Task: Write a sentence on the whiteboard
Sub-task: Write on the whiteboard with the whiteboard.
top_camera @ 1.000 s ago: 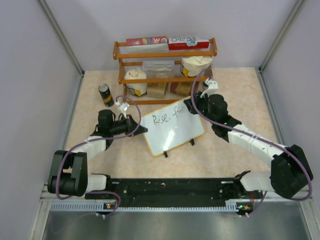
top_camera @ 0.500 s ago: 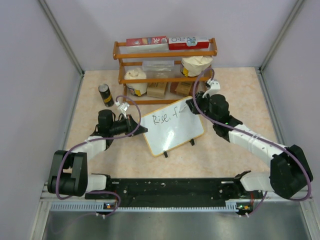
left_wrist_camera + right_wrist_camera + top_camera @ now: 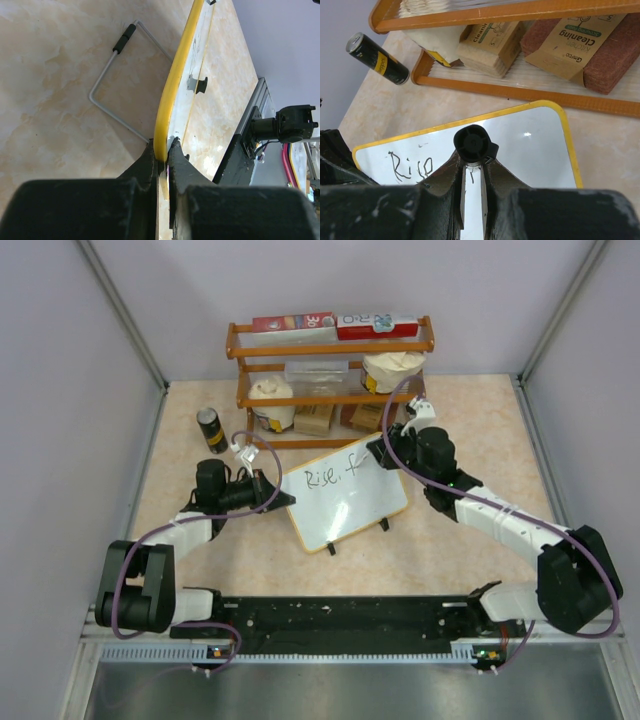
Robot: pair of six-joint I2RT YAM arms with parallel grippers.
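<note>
**Operator:** Change since the earlier frame: the right claw (image 3: 385, 452) has shifted only slightly, out toward the far-right corner of the desk (image 3: 420, 560) and back, over the upper right part of the whiteboard (image 3: 345, 502). The left claw (image 3: 268, 490) and the board have not moved.

**Technician:** Meaning for the task?

**Operator:** The small travel is consistent with a short pen stroke. The sentence (image 3: 330, 478) reads "Rise," followed by one letter, apparently an "f". On that evidence the writing is at the start of the second word, and most of the text is outstanding.

**Technician:** State of each claw?

**Operator:** The left claw is clamped on the yellow frame at the board's left corner, with one finger on each face. The left wrist view shows the edge pinched between them. The right claw is closed around the marker (image 3: 471, 144), whose black butt end faces the wrist camera. The tip is hidden below the fingers, so contact with the surface cannot be confirmed.

**Technician:** Arm pose and board location?

**Operator:** The left arm lies low, its forearm reaching from the near-left corner toward the centre. The right arm extends from the near-right corner, elbow out, with the wrist pitched down over the board. The board sits tilted at the desk's centre, feet toward the near edge, in front of the rack (image 3: 330, 340) along the far edge.
</note>
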